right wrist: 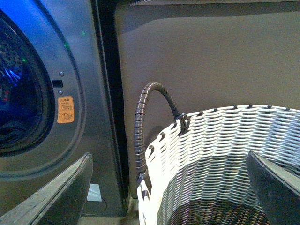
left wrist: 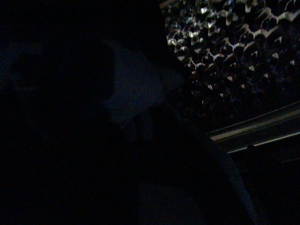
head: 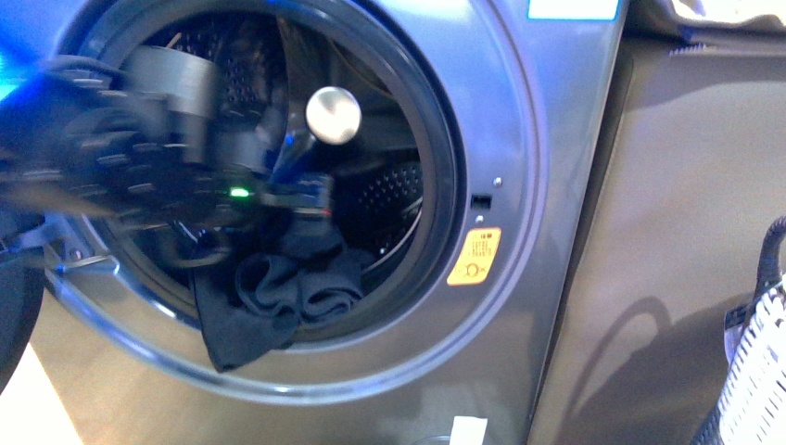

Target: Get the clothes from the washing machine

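The grey washing machine (head: pixel 547 139) fills the front view, its round opening showing the perforated drum (head: pixel 394 195). Dark navy clothes (head: pixel 278 292) hang out over the lower rim of the opening. My left gripper (head: pixel 310 199) reaches in from the left and is shut on the top of the clothes. The left wrist view is nearly dark; only the drum wall (left wrist: pixel 234 42) shows. My right gripper (right wrist: pixel 171 187) is open and empty above the woven basket (right wrist: pixel 211 140), apart from the machine (right wrist: pixel 89 70), whose yellow sticker (right wrist: pixel 66 109) shows.
A yellow sticker (head: pixel 474 257) sits right of the opening. A dark cabinet side (head: pixel 667 232) stands right of the machine. The grey-white basket (head: pixel 755 371) with a dark handle (right wrist: pixel 140 122) stands at the lower right.
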Tool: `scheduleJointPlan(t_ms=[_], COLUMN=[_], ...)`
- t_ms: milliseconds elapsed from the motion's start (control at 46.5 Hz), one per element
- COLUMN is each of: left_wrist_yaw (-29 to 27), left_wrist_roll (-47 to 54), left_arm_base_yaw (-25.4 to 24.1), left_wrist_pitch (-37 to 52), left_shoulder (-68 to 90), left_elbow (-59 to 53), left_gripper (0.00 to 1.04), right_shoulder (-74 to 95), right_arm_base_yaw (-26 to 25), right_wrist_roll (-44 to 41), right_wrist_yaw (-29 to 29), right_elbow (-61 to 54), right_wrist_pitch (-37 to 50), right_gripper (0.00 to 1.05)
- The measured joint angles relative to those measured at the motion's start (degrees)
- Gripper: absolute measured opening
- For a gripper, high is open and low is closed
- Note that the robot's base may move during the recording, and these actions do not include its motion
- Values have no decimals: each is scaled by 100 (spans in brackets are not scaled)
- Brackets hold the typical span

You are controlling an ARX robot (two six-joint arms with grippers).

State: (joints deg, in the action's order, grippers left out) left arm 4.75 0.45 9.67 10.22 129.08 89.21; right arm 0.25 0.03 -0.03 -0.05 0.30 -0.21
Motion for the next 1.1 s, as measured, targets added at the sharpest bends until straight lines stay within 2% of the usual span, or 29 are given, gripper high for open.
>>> scheduleJointPlan(t_ms=[108, 258, 645, 1097], left_wrist_yaw=[-111, -601, -1080, -826], left_wrist_roll=[83, 330, 424, -173], left_arm_base_yaw=[68, 105, -118, -229], left_wrist_pitch=[-557, -1370, -2465, -3397], left_shoulder=[302, 721, 1014, 1119], left_elbow=[520, 1314, 2000, 2218], left_gripper=[98, 98, 98, 98], right_shoulder=[0, 0, 0, 0], right_arm_base_yaw=[-2, 0, -2, 0], right_wrist_roll=[0, 0, 0, 0], right_wrist_yaw=[0, 0, 0, 0], right_elbow=[0, 0, 0, 0], right_wrist_pitch=[0, 0, 0, 0], right_gripper=[97, 97, 97, 97])
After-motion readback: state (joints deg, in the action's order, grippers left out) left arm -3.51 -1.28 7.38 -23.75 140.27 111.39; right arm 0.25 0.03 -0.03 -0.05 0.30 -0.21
